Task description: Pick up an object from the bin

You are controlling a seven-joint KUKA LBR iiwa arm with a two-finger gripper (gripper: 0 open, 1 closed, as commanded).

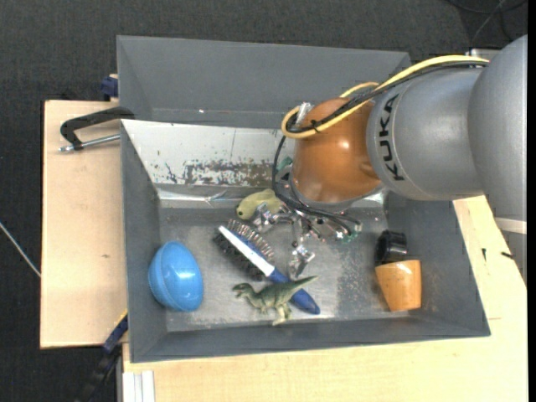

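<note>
the grey metal bin (141, 224) sits on light wooden board. its floor is dull grey and lightly speckled, and the sloping back wall (209, 153) is shinier, with a band of dark flecks and scratches. the arm (452, 132) comes in from the right with its orange cover (335, 153) and a yellow cable (419, 69) looped over the top. the gripper (300, 255) hangs low over the middle of the bin floor. whether its jaws are apart or together cannot be told, and nothing can be seen clamped between them. nearest to it is a brush (243, 251) with black bristles and a white-and-blue handle, lying slantwise just to the gripper's left in the view. the green toy dinosaur (272, 295) lies across the handle's blue end, close to the front wall. a yellowish-green lump (255, 203) near the back wall is partly covered by the gripper. a blue dome (176, 276) rests well apart at the left, and an orange cup (399, 285) with a black piece (390, 245) just behind it stands at the right.
</note>
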